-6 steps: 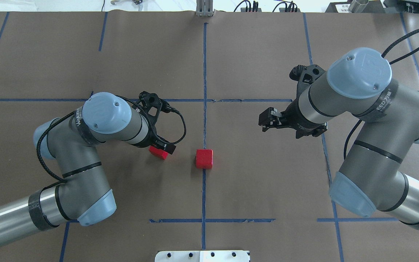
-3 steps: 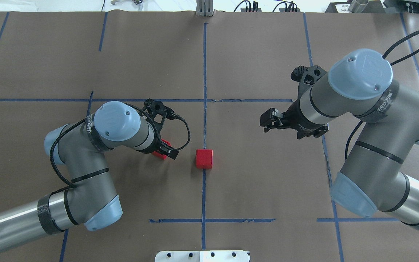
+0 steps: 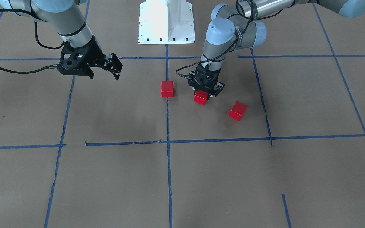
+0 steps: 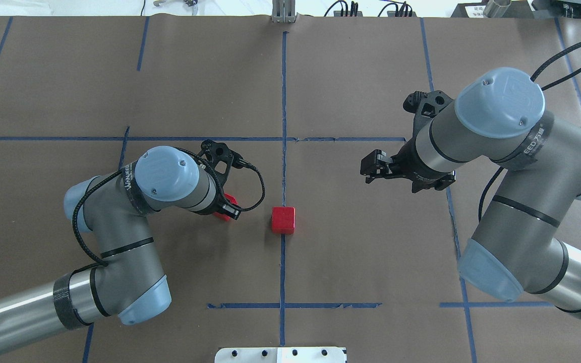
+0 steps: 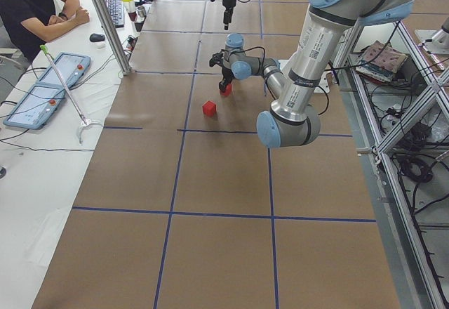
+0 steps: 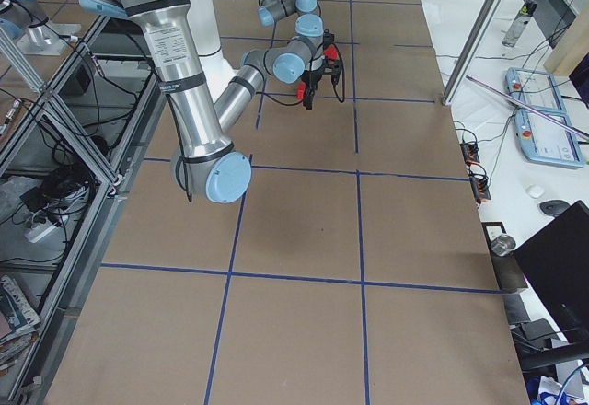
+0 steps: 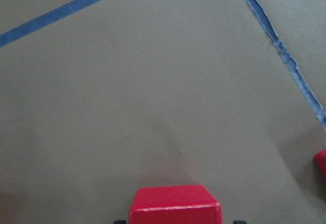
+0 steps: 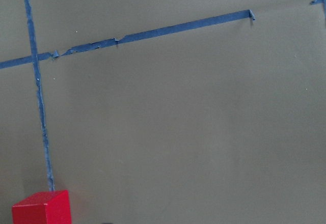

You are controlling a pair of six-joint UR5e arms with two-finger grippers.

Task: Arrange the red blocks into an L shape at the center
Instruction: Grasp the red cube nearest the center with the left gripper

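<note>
clamping a red block (image 3: 201, 97), the left gripper (image 3: 205, 92) is closed on its sides, near the centre block (image 3: 167, 89), toward the robot's left. third block (image 3: 237, 110) lies farther out that way. right gripper (image 3: 115, 68) hangs parted, empty, well apart on the centre block's other side.

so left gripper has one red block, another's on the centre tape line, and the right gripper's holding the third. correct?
No: the right gripper is empty. The third block lies loose on the table, on the left arm's side; the front-facing view shows it. The rest holds: the left gripper has one block and another block sits on the centre tape line.
</note>
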